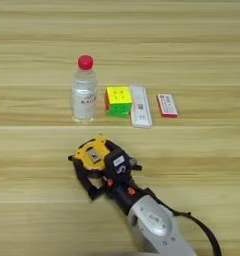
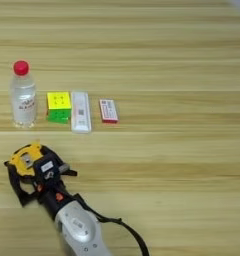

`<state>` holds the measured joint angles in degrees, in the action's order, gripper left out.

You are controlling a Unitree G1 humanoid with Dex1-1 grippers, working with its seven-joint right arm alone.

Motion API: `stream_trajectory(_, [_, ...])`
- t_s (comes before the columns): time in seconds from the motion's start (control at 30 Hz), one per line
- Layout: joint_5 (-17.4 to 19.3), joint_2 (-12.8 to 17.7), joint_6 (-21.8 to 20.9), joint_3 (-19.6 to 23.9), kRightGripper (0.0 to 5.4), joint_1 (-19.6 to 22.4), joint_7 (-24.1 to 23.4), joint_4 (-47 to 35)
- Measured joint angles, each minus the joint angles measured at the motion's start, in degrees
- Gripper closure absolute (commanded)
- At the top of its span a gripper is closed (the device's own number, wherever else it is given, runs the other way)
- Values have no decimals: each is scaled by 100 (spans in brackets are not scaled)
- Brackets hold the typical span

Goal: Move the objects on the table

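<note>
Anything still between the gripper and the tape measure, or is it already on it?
Nothing stands between them: the right gripper is already at the tape measure, its black fingers around the yellow body. The bottle, puzzle cube, white bar and red-white box sit apart, farther back.

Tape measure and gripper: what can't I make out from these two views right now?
- Gripper: in both eye views its black fingers merge with the tape measure and its dark strap, so open or shut cannot be told.
- Tape measure's near side: covered by the gripper.
- White bar and red-white box: their print is too small to read.
- Forearm: cut off by the bottom edge.
</note>
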<state>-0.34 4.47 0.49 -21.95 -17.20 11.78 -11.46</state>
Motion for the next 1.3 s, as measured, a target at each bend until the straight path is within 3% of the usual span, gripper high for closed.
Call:
stream_trajectory(0.67, [246, 452, 25, 2146, 84, -38, -144, -391])
stream_trajectory(0.93, [266, 461, 13, 2514, 84, 19, -144, -83])
stream_trajectory(1.3, [433, 439, -159, 2947, 84, 484, -124, 872])
